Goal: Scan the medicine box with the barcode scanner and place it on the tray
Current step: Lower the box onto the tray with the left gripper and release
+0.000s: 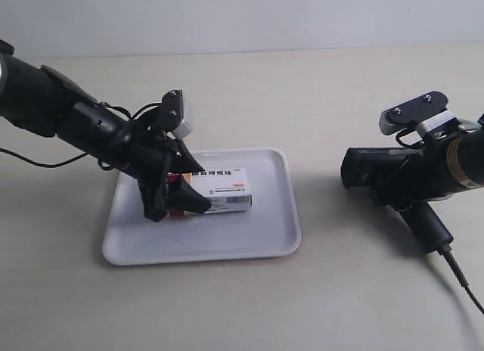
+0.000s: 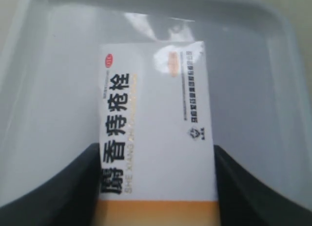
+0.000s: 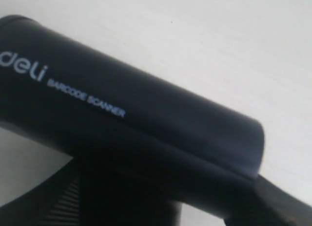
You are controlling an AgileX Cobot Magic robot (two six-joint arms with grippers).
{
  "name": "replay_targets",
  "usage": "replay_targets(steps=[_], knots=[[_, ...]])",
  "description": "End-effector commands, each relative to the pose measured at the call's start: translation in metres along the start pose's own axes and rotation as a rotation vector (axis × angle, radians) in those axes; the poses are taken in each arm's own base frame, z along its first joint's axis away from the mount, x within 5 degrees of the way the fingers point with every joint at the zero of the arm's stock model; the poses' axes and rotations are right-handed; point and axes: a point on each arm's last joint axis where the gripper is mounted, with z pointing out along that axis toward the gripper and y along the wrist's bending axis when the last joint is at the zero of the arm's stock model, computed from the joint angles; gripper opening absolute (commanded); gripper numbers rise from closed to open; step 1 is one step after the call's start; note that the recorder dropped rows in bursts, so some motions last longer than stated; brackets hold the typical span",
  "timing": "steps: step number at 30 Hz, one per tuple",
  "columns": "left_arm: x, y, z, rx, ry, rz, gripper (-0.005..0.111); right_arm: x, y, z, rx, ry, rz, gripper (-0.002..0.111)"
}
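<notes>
White tray (image 1: 227,249) with medicine box (image 1: 223,188) inside, left pincer (image 1: 175,203) clamped on its banded end.

Exterior view high, facing table (image 1: 340,305); 2 wrist views close-up.

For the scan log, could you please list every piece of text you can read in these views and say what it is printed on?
"deli" – on the barcode scanner body, right wrist view.
"BARCODE SCANNER" – beside it on the same body.
"麝香痔疮栓" – large black characters on the medicine box, left wrist view.
"SHE XIANG..." – pale pinyin beside those characters; the rest is too faint.
Small company line and logo on the box: too blurred to read.
The tray: no text.
</notes>
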Motion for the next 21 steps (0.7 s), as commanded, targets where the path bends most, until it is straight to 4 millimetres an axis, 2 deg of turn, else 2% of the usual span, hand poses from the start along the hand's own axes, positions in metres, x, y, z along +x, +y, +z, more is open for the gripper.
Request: replay_targets(steps=[1,4,7,10,16,17,19,21], knots=[[-0.003,0.001,0.012,-0.059,0.020,-0.007,0.000,-0.002,0.000,0.005,-0.009,0.005,0.018,0.000],[-0.001,0.004,0.015,-0.083,0.024,-0.030,0.000,0.000,0.000,0.009,-0.011,0.013,0.059,0.007],[0.001,0.005,0.016,-0.094,0.034,-0.030,0.006,0.004,0.000,0.015,-0.014,0.038,0.080,0.025],[0.001,0.005,0.016,-0.092,0.038,-0.025,0.028,0.006,0.001,0.019,-0.029,0.050,0.079,0.046],[0.002,0.002,0.013,-0.071,0.072,-0.047,0.101,-0.004,0.011,0.009,-0.136,-0.023,0.102,0.082],[0.000,0.002,0.010,-0.075,0.077,-0.051,0.105,-0.007,0.011,0.004,-0.132,-0.042,0.104,0.086],[-0.006,0.001,0.002,-0.091,0.072,-0.060,0.105,-0.015,0.009,-0.009,-0.104,-0.088,0.083,0.092],[-0.015,0.000,-0.010,-0.113,0.067,-0.058,0.105,-0.021,0.002,-0.023,-0.022,-0.124,0.067,0.094]])
